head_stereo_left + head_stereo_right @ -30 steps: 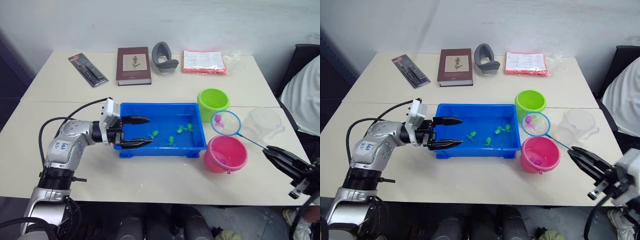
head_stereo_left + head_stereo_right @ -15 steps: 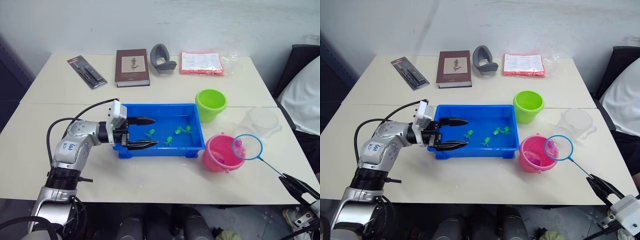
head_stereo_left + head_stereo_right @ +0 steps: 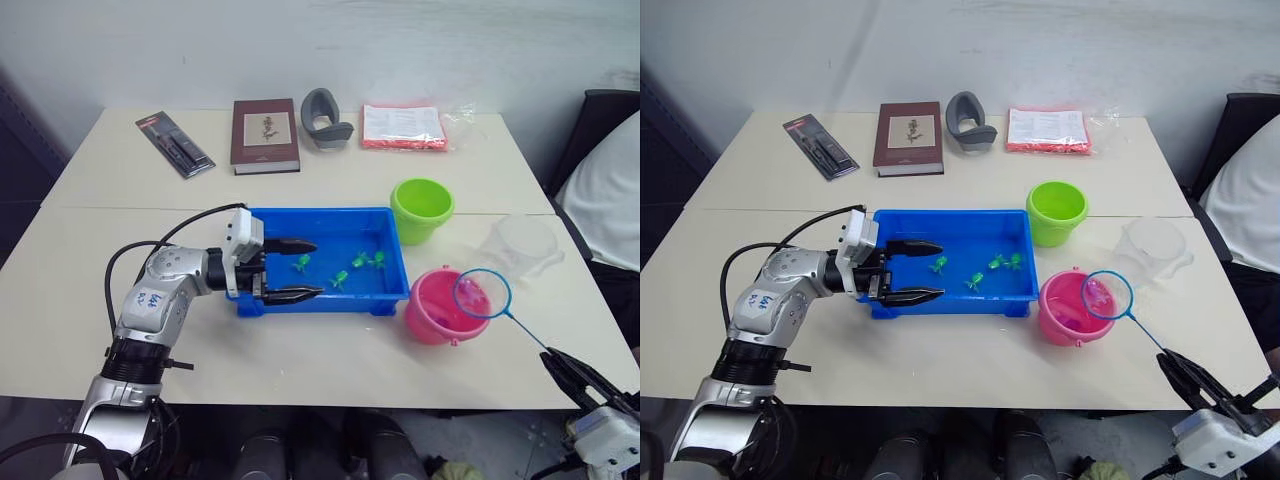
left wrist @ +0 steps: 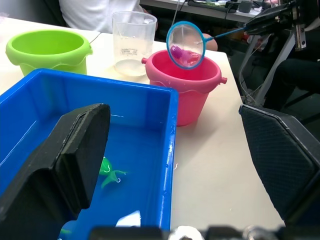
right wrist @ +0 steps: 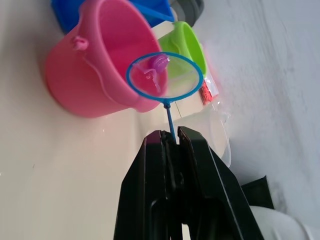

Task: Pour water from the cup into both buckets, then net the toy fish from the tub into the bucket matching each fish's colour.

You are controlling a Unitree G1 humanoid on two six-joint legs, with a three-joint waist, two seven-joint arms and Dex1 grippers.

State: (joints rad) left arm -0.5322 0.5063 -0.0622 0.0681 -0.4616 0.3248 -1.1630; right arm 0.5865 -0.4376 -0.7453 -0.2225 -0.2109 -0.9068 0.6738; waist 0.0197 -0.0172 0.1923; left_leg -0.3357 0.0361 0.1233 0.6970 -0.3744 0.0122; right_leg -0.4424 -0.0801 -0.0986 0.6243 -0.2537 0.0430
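The blue tub (image 3: 322, 213) holds water and four green toy fish (image 3: 340, 278). My left gripper (image 3: 307, 270) is open, held above the tub's near side (image 4: 167, 165). My right gripper (image 3: 562, 367) is shut on the net's thin handle at the table's near right edge. The net (image 3: 481, 294) hangs tilted over the right rim of the pink bucket (image 3: 437, 312), with a pink fish (image 5: 159, 61) in its mesh. The green bucket (image 3: 422, 208) stands behind the pink one. The clear cup (image 3: 525, 245) stands upright to the right.
Along the table's far edge lie a black packaged item (image 3: 175, 143), a brown book (image 3: 266, 133), a grey curved object (image 3: 325, 118) and a red-and-white packet (image 3: 403, 126). A person in white (image 3: 605, 190) sits just past the right edge.
The net has swung from beside the green bucket to over the pink bucket's right rim, carrying the pink fish. My right gripper drew back toward the near edge. My left gripper reached slightly farther along the tub.
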